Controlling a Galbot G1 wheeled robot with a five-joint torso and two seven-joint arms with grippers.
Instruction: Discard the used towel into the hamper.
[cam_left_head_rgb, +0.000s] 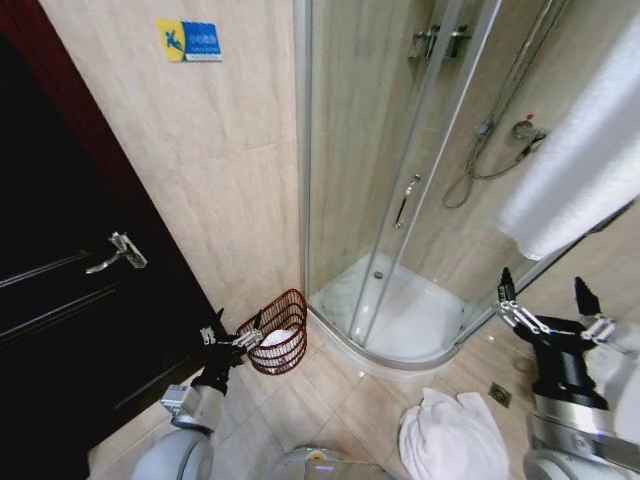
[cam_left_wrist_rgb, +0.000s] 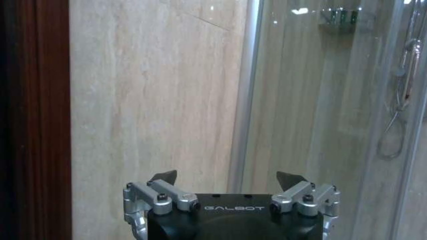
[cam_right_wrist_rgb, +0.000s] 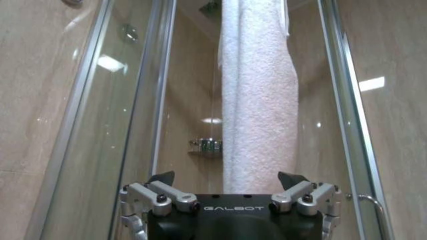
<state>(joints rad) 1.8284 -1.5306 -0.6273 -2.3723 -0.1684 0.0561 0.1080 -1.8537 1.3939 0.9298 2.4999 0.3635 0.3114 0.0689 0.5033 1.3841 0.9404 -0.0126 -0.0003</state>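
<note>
White towel (cam_left_head_rgb: 452, 440) on tiles, hamper (cam_left_head_rgb: 280, 332) beside glass shower enclosure (cam_left_head_rgb: 400, 180)

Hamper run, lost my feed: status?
Both grippers, left and right, open, empty. Hamper by shower glass, white cloth inside. Towel on floor. Nothing blocking.

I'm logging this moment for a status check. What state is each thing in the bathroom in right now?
left gripper: open, empty, beside the hamper
right gripper: open, empty, raised before the hanging towel
hamper: upright on the floor, something white inside
hanging towel: draped, off the floor
floor towel: crumpled on the tiles
shower door: open
dark door: shut
</note>
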